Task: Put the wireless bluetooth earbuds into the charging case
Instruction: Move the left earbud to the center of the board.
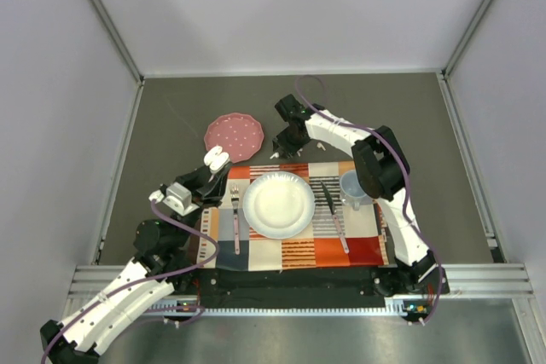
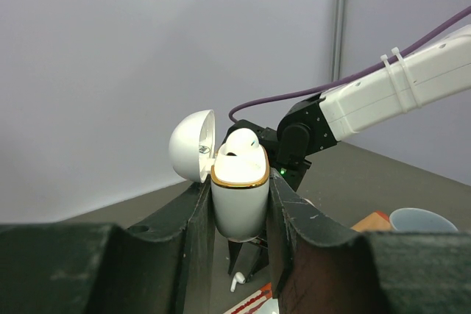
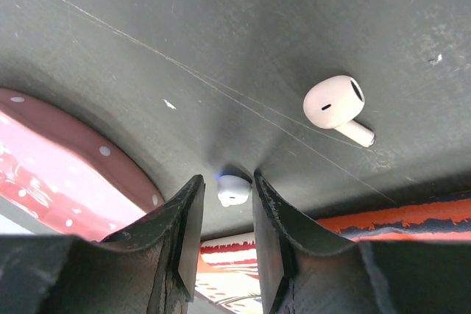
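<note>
Your left gripper (image 2: 239, 185) is clamped on the charging case (image 2: 237, 209). The case is held up off the table with its lid open, and what looks like one earbud (image 2: 240, 140) sits in it. Past the pink plate (image 3: 66, 182), your right gripper (image 3: 227, 180) stands low over the table (image 3: 221, 34) with a small white earbud (image 3: 234, 192) between its narrow-set jaws. Whether they pinch it yet, you cannot tell. A second earbud (image 3: 333, 104) lies nearby. You are at the pick-up: the aim is a firm pinch, a lift, and a carry to the case's free slot.
</note>
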### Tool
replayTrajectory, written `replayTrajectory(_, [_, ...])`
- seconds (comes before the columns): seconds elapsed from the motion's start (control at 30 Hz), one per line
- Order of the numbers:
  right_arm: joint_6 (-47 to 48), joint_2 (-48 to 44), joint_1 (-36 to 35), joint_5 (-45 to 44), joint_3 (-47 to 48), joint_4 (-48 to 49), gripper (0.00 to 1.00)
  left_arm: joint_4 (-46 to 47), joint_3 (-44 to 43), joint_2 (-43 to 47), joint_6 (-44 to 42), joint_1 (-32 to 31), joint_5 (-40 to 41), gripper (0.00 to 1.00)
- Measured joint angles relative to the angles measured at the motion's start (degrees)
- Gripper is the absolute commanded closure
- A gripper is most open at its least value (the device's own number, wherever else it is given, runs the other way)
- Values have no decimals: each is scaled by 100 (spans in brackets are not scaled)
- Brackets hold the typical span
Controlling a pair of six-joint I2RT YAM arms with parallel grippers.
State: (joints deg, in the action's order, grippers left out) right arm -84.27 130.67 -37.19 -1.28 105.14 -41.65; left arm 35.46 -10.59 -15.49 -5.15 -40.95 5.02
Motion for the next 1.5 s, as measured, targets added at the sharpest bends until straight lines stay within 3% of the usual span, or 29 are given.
replayTrajectory(0.3, [2,2,-2,-59,-2,2,82,-2,0,0,-22,0,39,100])
replayTrajectory(1.03, [584,-35,-2,-715,35,37,82,-2,0,-7,-39,2,39,100])
replayTrajectory(1.37, [1327,-35,-2,-1174,258,-13,68,2,0,-98,-37,4,39,100])
replayTrajectory(1.5, [1497,-33,-2,-1172,267,-9,67,4,0,-138,-37,4,37,100])
